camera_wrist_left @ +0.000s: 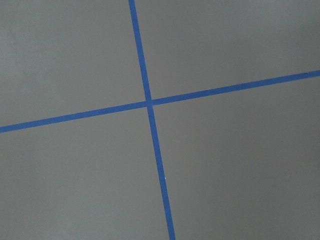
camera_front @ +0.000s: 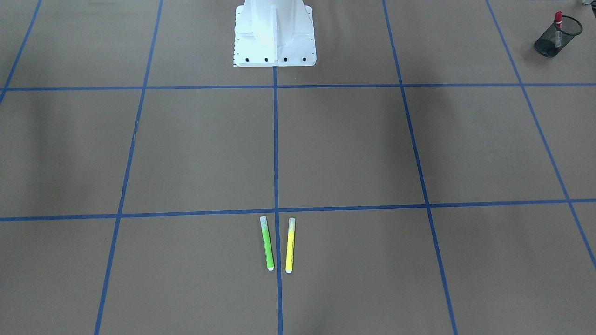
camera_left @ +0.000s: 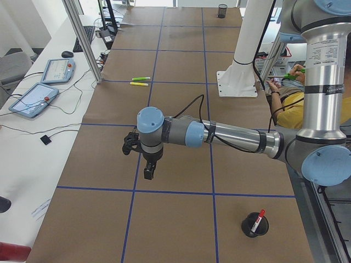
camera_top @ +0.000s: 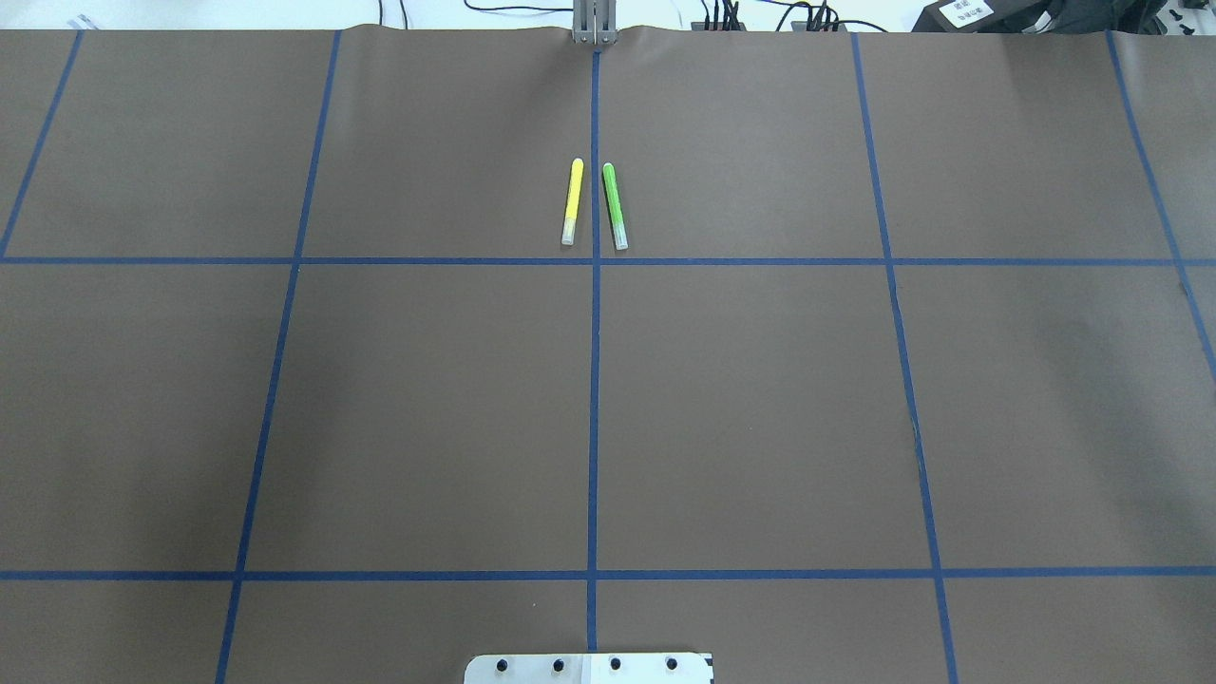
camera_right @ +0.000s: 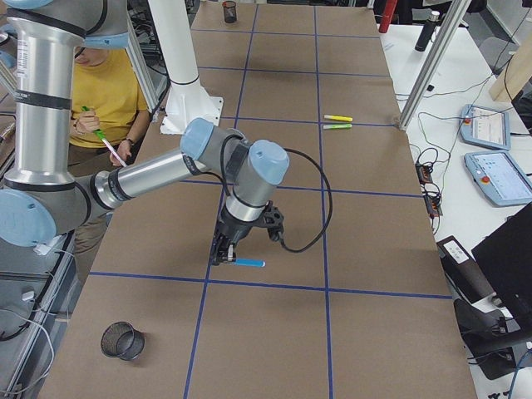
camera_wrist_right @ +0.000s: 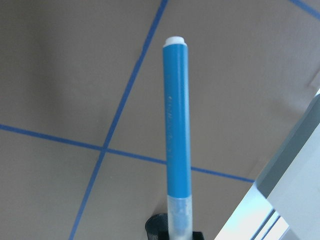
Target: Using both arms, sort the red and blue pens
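The blue pen [camera_wrist_right: 177, 125], blue-barrelled with a pale cap, is held level above the brown table by my right gripper [camera_right: 223, 254], which is shut on its cap end; the pen [camera_right: 249, 263] sticks out sideways. The red pen [camera_front: 558, 19] stands in a black mesh cup [camera_front: 557, 38] on my left side, also seen as the red pen [camera_left: 259, 215] in the near cup [camera_left: 254, 226]. My left gripper [camera_left: 147, 167] hangs over a blue tape line with nothing seen in it; whether it is open or shut I cannot tell.
A green marker [camera_top: 615, 205] and a yellow marker [camera_top: 572, 200] lie side by side at the far middle. An empty mesh cup [camera_right: 122, 341] stands on my right side. The white pedestal [camera_front: 274, 35] rises mid-table. A person in yellow [camera_right: 104, 91] sits behind the robot.
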Available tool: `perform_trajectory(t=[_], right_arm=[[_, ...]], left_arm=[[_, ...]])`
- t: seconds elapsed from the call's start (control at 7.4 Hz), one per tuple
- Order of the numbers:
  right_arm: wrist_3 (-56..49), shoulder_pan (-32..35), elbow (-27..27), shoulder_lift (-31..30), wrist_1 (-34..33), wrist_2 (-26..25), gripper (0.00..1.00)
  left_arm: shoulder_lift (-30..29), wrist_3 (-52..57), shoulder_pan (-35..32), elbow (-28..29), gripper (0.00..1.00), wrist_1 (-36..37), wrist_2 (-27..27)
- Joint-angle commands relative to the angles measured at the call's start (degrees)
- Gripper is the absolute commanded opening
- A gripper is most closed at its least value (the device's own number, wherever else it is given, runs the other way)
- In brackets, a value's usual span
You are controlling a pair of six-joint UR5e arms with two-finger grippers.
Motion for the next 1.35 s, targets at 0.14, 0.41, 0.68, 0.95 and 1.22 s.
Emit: perform_trajectory(t=[0.14,0.41,0.68,0.95,1.22], right_arm=[[-0.3,25.0,-8.4,-8.9,-1.5,2.5,0.0],[-0.3,38.3,-9.2,-11.6,-7.8,1.3,0.0],[5.5,48.0,-14.6,-11.4,-13.3,0.8,0.0],[9.7,54.0,-19.5,-11.3,-13.6,0.5,0.0],[11.7,55.9,-25.3,-10.7,-14.2,0.5,0.0]], left_arm=[[0.0,0.0,0.0,0.0,1.0,-1.0,0.0],[0.0,0.0,0.0,-0.1,1.0,-1.1,0.0],[0.0,-0.1,0.0,0.6,1.0,-3.0,0.0],[0.0,-0.2,0.0,0.5,1.0,-3.0,0.0],[0.0,-0.1,0.0,0.4,1.0,-3.0,0.0]])
